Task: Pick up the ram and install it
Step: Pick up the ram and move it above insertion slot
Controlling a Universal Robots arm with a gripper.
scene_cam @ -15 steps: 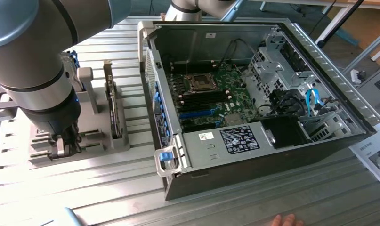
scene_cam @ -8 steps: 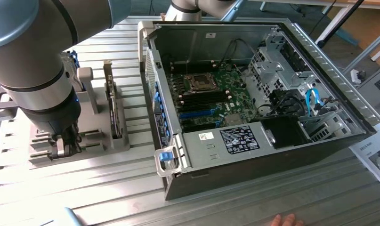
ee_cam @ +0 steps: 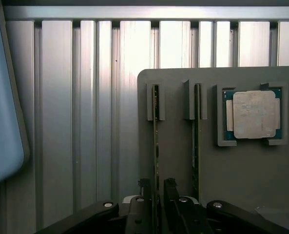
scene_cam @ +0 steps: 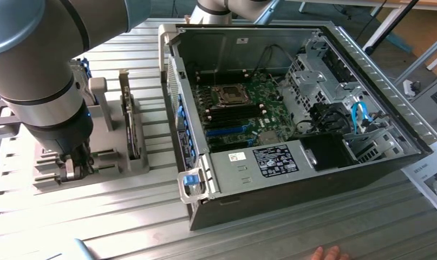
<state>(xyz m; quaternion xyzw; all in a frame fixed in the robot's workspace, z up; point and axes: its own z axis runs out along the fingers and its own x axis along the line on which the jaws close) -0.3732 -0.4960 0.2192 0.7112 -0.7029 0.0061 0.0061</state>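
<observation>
Exterior view: my arm [scene_cam: 38, 81] comes in from the upper left of the frame and reaches down to a grey holder [scene_cam: 113, 172] on the slatted metal table [scene_cam: 276, 233]. The gripper [scene_cam: 72, 172] sits low over the holder at the exterior view's left. Just beside the holder, to the exterior view's right, an open case [scene_cam: 391, 92] lies on its side with its green board [scene_cam: 240, 116] facing up. A hand [scene_cam: 328, 253] rests at the bottom edge of the frame, right of centre.

Wrist view: I look straight down on the holder [ee_cam: 176, 161]. The ram [ee_cam: 156, 131], a thin green stick, stands on edge in a slot. The gripper [ee_cam: 157, 190] straddles it, with one dark finger [ee_cam: 144, 192] on each side. The jaws are spread enough that a sliver of gap shows around the stick, so it is not clamped. A second stick [ee_cam: 195, 146] stands on edge in the neighbouring slot, parallel and near. Past that, a square silver processor [ee_cam: 254, 114] lies flat in its own recess. A blue object [ee_cam: 3, 97] lies on the table [ee_cam: 86, 107], well apart from the holder.
</observation>
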